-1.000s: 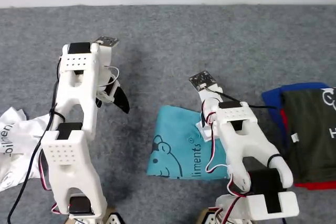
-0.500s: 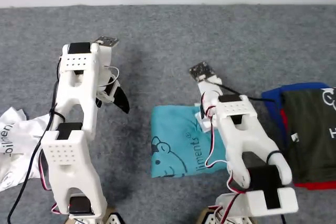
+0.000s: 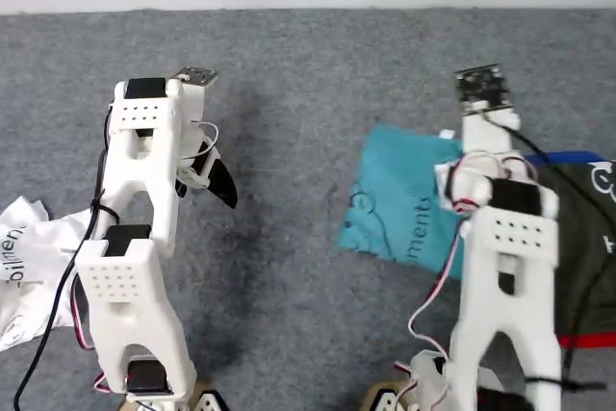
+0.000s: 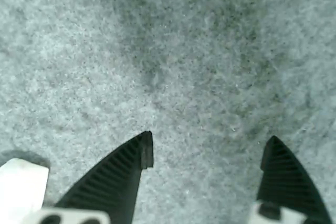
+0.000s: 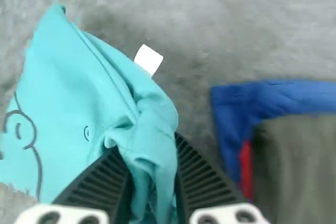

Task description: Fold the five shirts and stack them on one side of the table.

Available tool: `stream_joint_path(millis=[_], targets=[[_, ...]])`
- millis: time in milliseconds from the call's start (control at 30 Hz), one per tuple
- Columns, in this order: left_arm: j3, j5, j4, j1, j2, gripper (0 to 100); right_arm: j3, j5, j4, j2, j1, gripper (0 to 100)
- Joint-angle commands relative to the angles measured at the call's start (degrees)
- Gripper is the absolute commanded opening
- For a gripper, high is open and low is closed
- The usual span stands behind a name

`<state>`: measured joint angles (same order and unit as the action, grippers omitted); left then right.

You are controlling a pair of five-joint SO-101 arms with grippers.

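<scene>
Swinging my right pincer (image 5: 148, 156) rightward, dragging teal shirt (image 3: 397, 201) pinched tight between jaws, now lying near folded stack (image 3: 577, 247) at table's right edge. Left pincer (image 4: 207, 148) hanging wide open, holding nothing, over grey table (image 3: 308, 74).

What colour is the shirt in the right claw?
The shirt is turquoise; the right wrist view shows it best.
</scene>
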<state>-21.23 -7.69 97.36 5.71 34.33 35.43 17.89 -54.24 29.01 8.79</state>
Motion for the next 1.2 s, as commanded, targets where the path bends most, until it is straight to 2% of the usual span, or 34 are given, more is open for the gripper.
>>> stream_joint_path(millis=[0, 300, 667, 833, 1167], targets=[[-0.2, -0.5, 0.6, -0.5, -3.4, 32, -2.9, -0.7, -0.3, 5.1, 1.4, 0.9], [-0.1, -0.5, 1.3, -0.5, -3.4, 32, -4.0, -0.9, -0.4, 6.4, 1.1, 0.9], [-0.1, -0.5, 1.2, -0.6, -3.4, 32, -12.0, -5.8, -0.5, 6.4, -1.9, 0.9], [-0.1, -0.5, 1.3, -0.6, -3.4, 32, -16.4, -6.0, -4.6, 6.4, 1.8, 0.9], [-0.1, -0.5, 1.3, -0.6, -3.4, 32, -20.6, -7.9, -8.5, 6.4, 16.6, 0.9]])
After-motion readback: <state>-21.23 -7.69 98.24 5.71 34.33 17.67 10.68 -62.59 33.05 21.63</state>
